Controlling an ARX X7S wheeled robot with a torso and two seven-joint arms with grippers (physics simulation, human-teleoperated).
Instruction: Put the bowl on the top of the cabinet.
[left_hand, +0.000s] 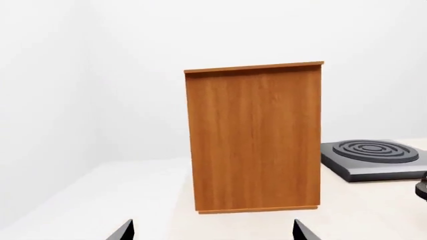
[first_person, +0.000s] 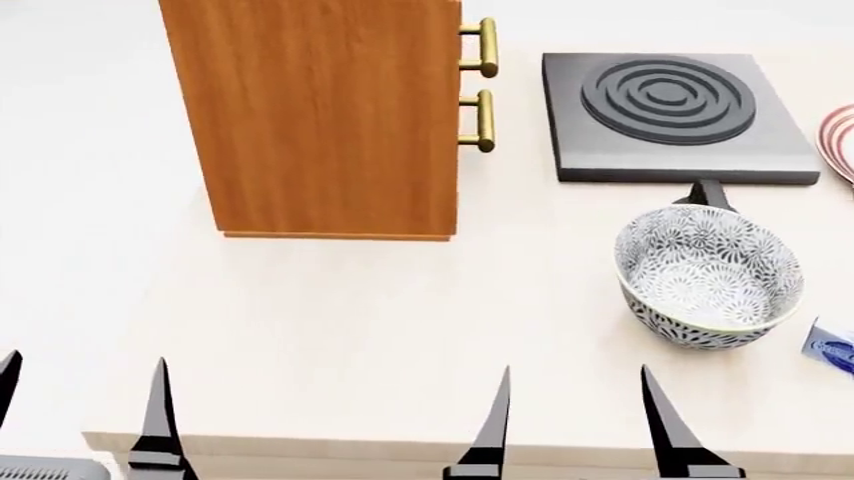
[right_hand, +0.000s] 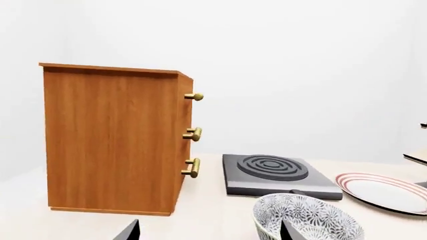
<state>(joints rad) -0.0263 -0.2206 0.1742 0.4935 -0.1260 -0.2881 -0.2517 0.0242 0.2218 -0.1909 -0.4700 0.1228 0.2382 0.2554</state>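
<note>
Bowl (first_person: 709, 276) head-visible, cabinet (left_hand: 255, 137) in all three views

Bowl (first_person: 709, 275): deep, white with dark floral pattern, upright, lower right of the head view. Cabinet (first_person: 327, 115): orange-brown wood, upright, upper left, well apart.

Head view: cabinet (first_person: 327, 115) top cut off by upper edge, only two handles (first_person: 481, 85) show. Beyond the right gripper (first_person: 574, 420), plate (first_person: 838, 140) shows as a sliver at the edge; blue object (first_person: 834, 348) cropped, identity unclear. Left gripper (first_person: 80, 410): only fingers and a sliver of body visible, rest out of frame. Right wrist view: bowl (right_hand: 307, 220) lower part cut off, partly behind a fingertip (right_hand: 288, 231). Left wrist view: dark object (left_hand: 421, 186) at the edge, unidentifiable.
</note>
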